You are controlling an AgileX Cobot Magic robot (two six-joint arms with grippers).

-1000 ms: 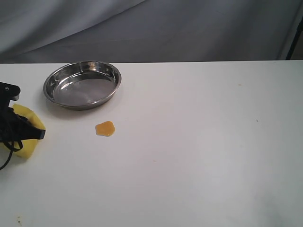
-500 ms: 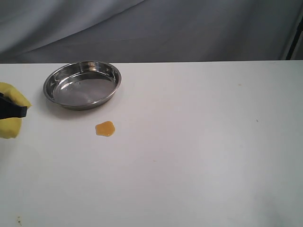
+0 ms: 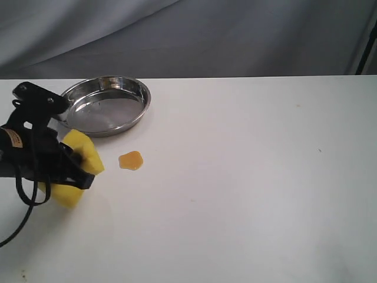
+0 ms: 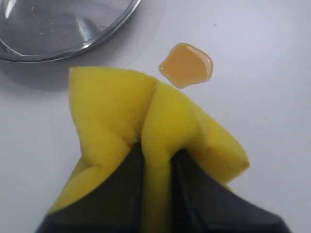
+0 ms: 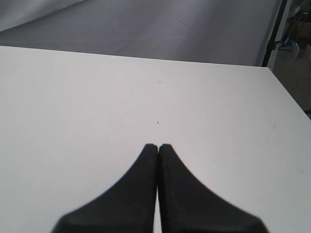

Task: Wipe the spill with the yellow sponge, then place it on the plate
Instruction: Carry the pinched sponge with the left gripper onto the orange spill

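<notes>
Left gripper (image 4: 156, 167), clamped on the yellow sponge (image 3: 84, 154), has swung inward; the spill (image 3: 131, 160) at its three o'clock remains unwiped.

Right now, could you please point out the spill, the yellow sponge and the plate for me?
spill (image 3: 131, 160), exterior view, centre of the puddle.
yellow sponge (image 4: 107, 107), left wrist view, its folded front face.
plate (image 3: 103, 112), exterior view, bare flat bottom.

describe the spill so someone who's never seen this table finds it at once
On the white table, find the round steel plate at the back left. Just in front of it, right of the squeezed yellow sponge, lies the spill: the only flat, glossy amber puddle, far smaller than either.
</notes>
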